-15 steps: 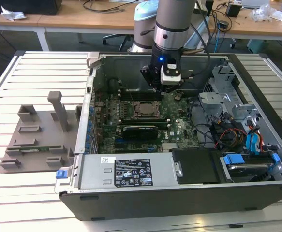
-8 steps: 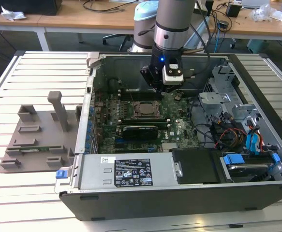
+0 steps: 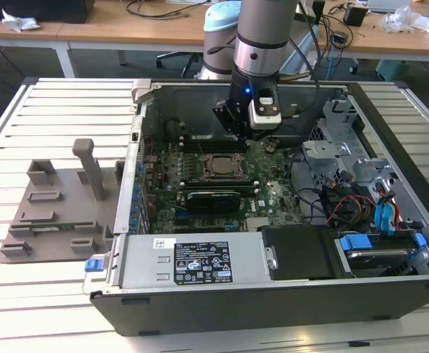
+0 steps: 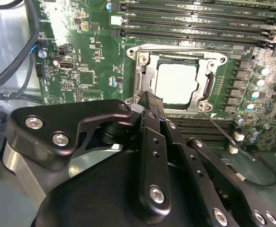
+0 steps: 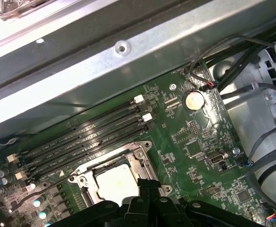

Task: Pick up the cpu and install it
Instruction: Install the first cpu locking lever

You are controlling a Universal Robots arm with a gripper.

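The cpu (image 4: 175,82) is a silvery-white square lying flat inside the black socket frame (image 4: 209,90) on the green motherboard, and it shows pale (image 5: 115,182) in the first wrist view too. My gripper (image 4: 146,100) hovers just above the socket's edge with its fingers pressed together and nothing between them. In the exterior view the gripper (image 3: 238,132) hangs inside the open computer case, a little behind the socket frame (image 3: 220,163).
Black memory slots (image 4: 194,21) run beside the socket. Case walls (image 3: 199,92) ring the board. Cables and drive bays (image 3: 369,198) crowd the exterior view's right. A grey fixture (image 3: 59,206) sits on the slatted table at the exterior view's left. The power supply (image 3: 192,261) lies in front.
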